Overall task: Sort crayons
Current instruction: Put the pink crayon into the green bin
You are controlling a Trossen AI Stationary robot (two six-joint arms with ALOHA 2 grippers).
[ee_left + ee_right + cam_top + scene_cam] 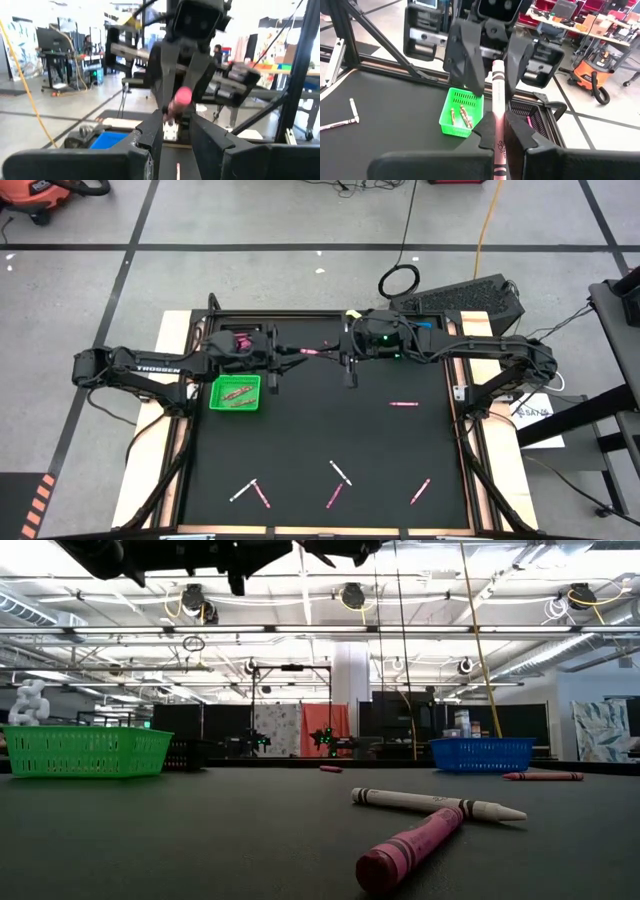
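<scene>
Handing a pink crayon [496, 115] off mid-air: our right fingers [312, 353] gripped it, left fingers [272, 350] gaped, green tray [236, 393] barely started, six still on the desk [300, 430].

Both arms reach toward each other above the table's far half. The left gripper [284, 351] has its fingers spread apart; the right gripper [330, 350], facing it, has its fingers closed together.

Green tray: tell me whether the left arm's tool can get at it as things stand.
Probably yes. The left tool hangs open just beside the green tray, nothing between them; the pink crayon sits in the right tool.
</scene>
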